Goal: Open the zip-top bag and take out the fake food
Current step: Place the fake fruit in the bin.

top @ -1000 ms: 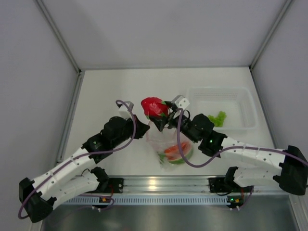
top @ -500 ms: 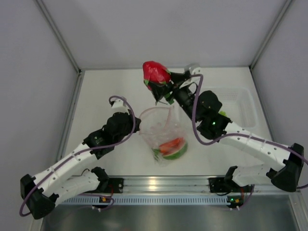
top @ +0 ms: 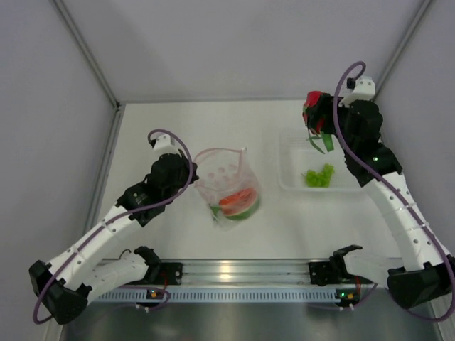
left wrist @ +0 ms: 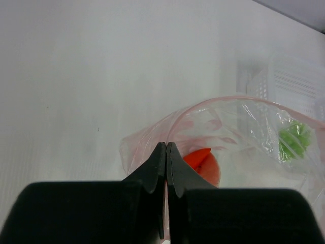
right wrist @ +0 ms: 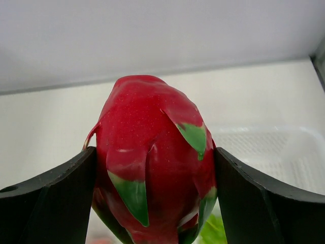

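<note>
Two grips: my left gripper (left wrist: 166,152) pinches the rim of the limp, crinkly clear zip-top bag (top: 224,174), while my right gripper (right wrist: 155,152) spans a seemingly rigid, deep red dragon fruit (right wrist: 147,117).

White matte table top (top: 178,121), plain pale grey back wall (top: 242,42), matching grey side panels (top: 43,142), slim metal corner struts (top: 85,51), brushed aluminium rail (top: 242,273) along near edge, even diffuse lighting, soft shadows.
</note>
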Controlling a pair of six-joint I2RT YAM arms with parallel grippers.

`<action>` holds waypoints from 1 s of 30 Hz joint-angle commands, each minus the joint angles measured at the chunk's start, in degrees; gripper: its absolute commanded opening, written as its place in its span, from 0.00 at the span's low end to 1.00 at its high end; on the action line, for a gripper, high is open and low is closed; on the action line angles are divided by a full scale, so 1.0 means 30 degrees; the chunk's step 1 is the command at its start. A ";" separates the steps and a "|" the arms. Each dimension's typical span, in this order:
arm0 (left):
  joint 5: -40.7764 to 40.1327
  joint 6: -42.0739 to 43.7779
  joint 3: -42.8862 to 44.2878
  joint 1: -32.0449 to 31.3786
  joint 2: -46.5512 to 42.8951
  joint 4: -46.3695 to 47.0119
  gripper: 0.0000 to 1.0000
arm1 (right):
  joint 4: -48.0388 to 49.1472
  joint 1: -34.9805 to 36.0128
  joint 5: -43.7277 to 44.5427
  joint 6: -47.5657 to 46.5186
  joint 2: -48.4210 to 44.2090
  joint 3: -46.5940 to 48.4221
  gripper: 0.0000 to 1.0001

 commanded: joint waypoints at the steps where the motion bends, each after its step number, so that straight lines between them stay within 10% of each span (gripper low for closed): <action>1: 0.0046 0.0597 0.0994 0.0315 -0.0158 -0.0324 0.00 | -0.1173 -0.2553 -0.1408 0.0805 -0.0039 -0.1586 0.00; 18: 0.0574 0.1477 0.1756 0.0608 -0.0715 -0.1145 0.00 | 0.4102 -0.3382 -0.0294 0.3411 0.6464 -0.5609 0.11; 21: 0.0720 0.1593 0.1814 0.0608 -0.0510 -0.1145 0.00 | 0.4686 -0.3090 -0.0470 0.3353 0.6816 -0.5785 0.24; 28: 0.1130 0.2033 0.2341 0.0609 -0.0218 -0.1174 0.00 | 0.4485 -0.2708 -0.1289 0.2682 0.6292 -0.5580 0.96; 30: 0.1218 0.2237 0.2488 0.0638 -0.0159 -0.1232 0.00 | 0.4251 -0.2708 -0.1378 0.2533 0.5677 -0.5492 0.99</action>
